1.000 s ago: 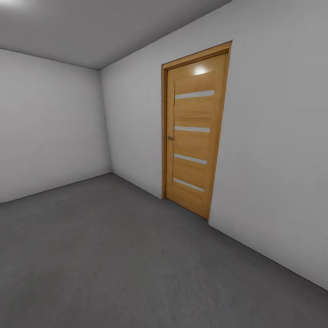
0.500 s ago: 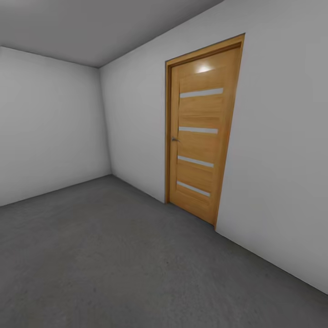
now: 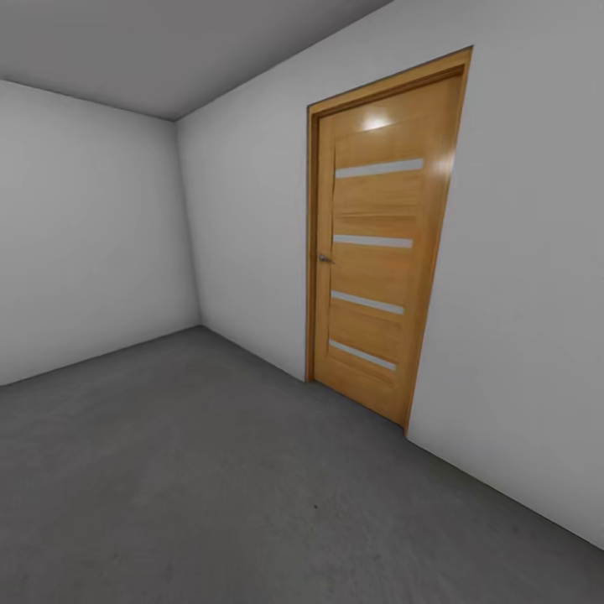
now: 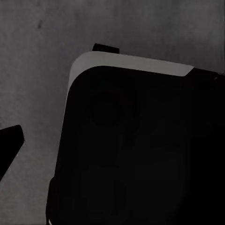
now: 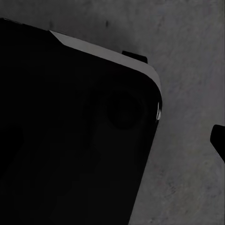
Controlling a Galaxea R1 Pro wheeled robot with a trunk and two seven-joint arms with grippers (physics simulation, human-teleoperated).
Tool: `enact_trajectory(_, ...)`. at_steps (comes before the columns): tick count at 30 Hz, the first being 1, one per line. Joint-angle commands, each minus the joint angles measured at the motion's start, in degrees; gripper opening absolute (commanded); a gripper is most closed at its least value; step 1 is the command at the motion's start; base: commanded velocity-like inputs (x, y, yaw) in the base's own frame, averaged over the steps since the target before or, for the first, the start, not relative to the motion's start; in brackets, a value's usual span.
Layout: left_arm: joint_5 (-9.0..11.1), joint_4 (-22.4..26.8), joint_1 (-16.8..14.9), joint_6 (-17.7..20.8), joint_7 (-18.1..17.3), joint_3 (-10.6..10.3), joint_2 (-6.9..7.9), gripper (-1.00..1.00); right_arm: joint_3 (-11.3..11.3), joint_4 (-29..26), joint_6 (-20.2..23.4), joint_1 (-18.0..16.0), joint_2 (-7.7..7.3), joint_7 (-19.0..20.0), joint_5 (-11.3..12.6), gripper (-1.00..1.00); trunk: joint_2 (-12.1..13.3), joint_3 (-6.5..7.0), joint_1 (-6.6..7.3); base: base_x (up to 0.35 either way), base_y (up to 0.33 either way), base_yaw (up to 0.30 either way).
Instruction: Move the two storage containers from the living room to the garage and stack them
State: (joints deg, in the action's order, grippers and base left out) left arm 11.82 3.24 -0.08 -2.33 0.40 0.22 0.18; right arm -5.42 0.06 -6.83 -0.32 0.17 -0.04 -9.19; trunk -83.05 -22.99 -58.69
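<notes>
Head view: slatted light-wood door (image 3: 382, 239) larger, shifted right – camera nearing | dark grey concrete floor (image 3: 210, 486) | hand states: cannot tell.

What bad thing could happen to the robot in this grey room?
It might bump the closed wooden door or the white wall beside it, since both stand close on its right. The door is shut, so if the robot needs to go through, it may get stuck until someone works the small handle.
</notes>
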Motion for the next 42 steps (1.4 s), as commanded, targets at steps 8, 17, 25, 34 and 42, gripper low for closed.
enact_trajectory(8, 0.3, 0.0, 0.0, -0.1, 0.0, 0.0, 0.00, 1.00, -0.2, 0.0, -0.2, 0.0, 0.16, 0.0, 0.1, 1.00, 0.0, -0.06, -0.03, 0.325, 0.159, -0.231)
enact_trajectory(17, 0.4, 0.0, 0.0, -0.1, 0.0, 0.0, 0.01, 1.00, -0.2, 0.0, -0.1, 0.0, 0.23, 0.0, 0.1, 1.00, 0.0, -0.06, -0.03, 0.323, 0.176, -0.248)
enact_trajectory(25, 0.4, 0.0, 0.0, -0.1, 0.0, 0.0, 0.06, 1.00, -0.1, 0.2, 0.0, 0.0, 0.26, 0.0, 0.1, 1.00, 0.0, -0.06, -0.03, 0.321, 0.182, -0.249)
enact_trajectory(34, 0.4, 0.0, 0.0, -0.1, 0.0, 0.1, 0.08, 1.00, -0.2, 0.2, -0.2, 0.0, 0.21, 0.0, 0.0, 1.00, 0.0, -0.06, -0.03, 0.316, 0.188, -0.183)
enact_trajectory(42, 0.4, 0.0, 0.0, -0.1, 0.0, 0.1, 0.08, 1.00, -0.4, 0.2, -0.1, 0.0, 0.08, 0.0, 0.0, 1.00, 0.0, -0.06, -0.03, 0.313, 0.193, -0.012)
